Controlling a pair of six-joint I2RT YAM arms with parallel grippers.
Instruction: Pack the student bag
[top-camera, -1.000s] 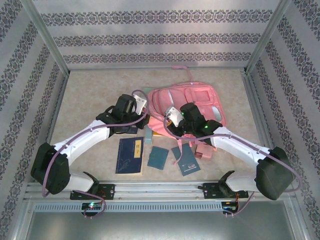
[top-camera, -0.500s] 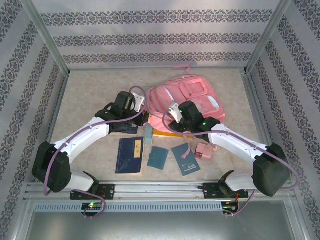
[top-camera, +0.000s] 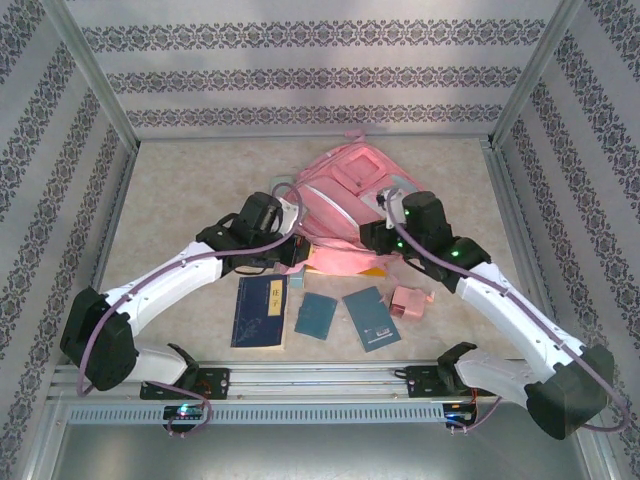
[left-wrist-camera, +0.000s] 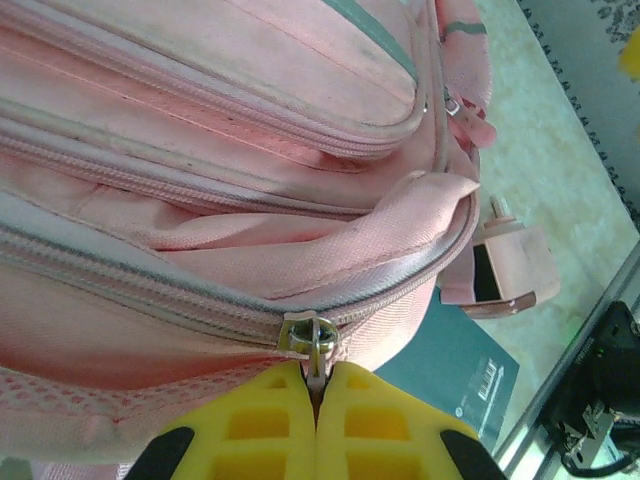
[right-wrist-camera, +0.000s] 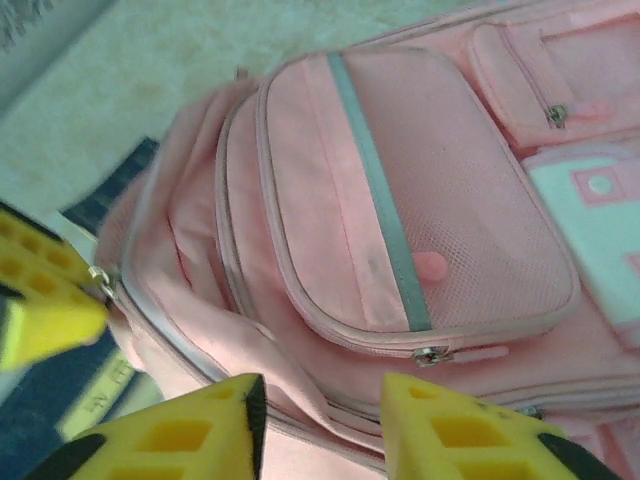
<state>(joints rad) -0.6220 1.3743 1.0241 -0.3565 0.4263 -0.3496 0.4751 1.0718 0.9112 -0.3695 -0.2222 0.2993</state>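
The left pincer is clamped tight on the zip pull of the student bag; the right pincer hovers over the bag's front pocket with its jaws apart, gripping nothing; the bag lies on the table about midway back, between the two arms; just in front of it rest a dark blue book, two teal notebooks and a small pink box-shaped thing.

A lab test booth: aluminium frame posts, patterned wall panels at twelve o'clock, a mounting rail at six o'clock.
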